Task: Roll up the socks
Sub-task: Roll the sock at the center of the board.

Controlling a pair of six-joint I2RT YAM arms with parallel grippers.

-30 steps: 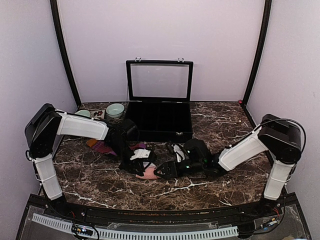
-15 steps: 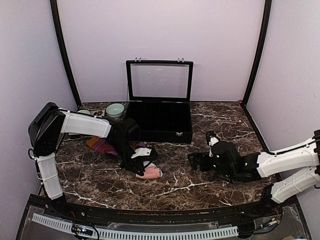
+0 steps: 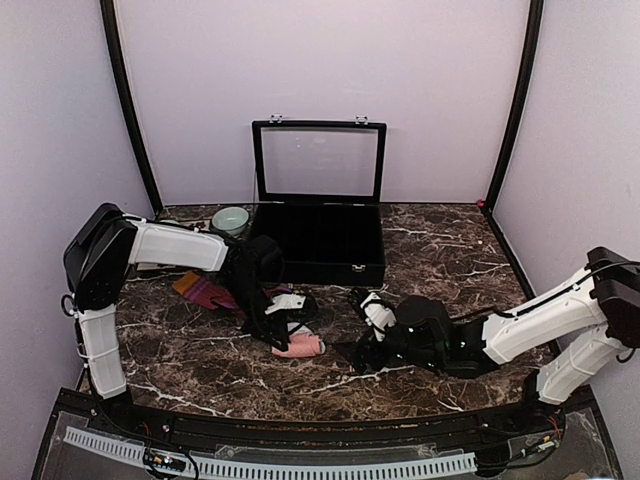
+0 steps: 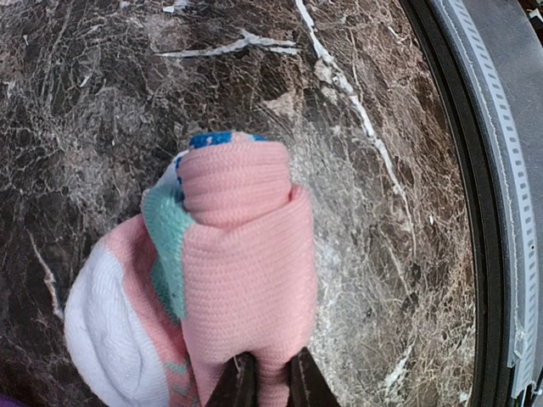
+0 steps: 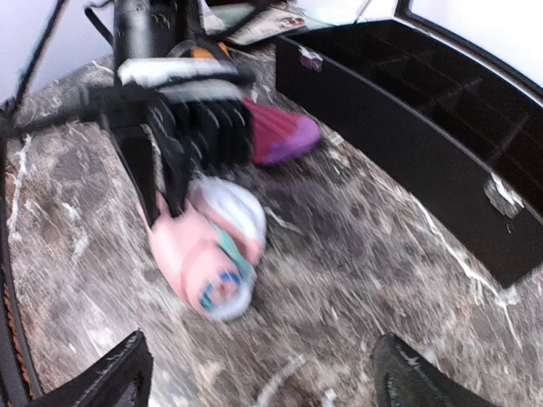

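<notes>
The salmon-pink sock (image 3: 301, 346) with mint and white patches lies rolled up on the marble table; it also shows in the left wrist view (image 4: 242, 271) and the right wrist view (image 5: 204, 254). My left gripper (image 3: 279, 334) is shut on a fold of pink fabric at the roll's end (image 4: 263, 386). The maroon sock (image 3: 204, 292) lies flat behind the left arm, its purple toe (image 5: 284, 136) showing in the right wrist view. My right gripper (image 3: 358, 355) is open and empty, low over the table just right of the roll, its jaws wide apart (image 5: 263, 373).
An open black compartment case (image 3: 320, 245) with a glass lid stands at the back centre, its front wall (image 5: 407, 144) close behind the socks. A mint bowl (image 3: 230, 218) sits at the back left. The table's black front rail (image 4: 475, 212) runs close to the roll.
My right arm swung out to the right, away from the sock, then came back left toward it. My left gripper kept hold of the pink roll and stayed in place.
</notes>
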